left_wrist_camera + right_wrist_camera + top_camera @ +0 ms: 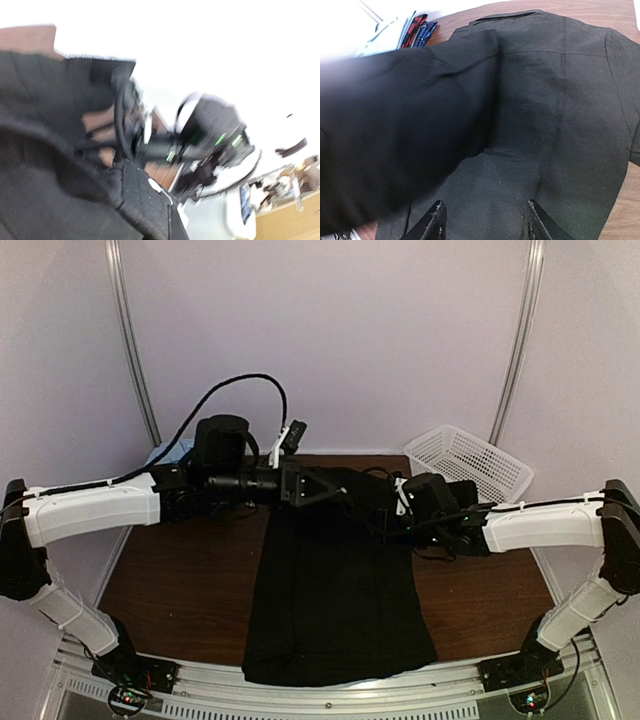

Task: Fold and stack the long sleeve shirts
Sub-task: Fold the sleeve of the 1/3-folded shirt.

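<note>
Black shirt (pixel 340 590) spread down the middle of the table (pixel 180 580), hem at the near edge.
Left gripper (pixel 340 490) is clamped on lifted fabric near the collar, toward the far edge; right gripper (pixel 485 222) hovers over the shirt, fingers apart, holding nothing.

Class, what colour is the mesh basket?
White; the plastic mesh basket shows best in the top external view.

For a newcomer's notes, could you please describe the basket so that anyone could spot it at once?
Start at the brown table. At its far right corner lies the basket. It alone is white open mesh; the shirt nearby is plain black.
</note>
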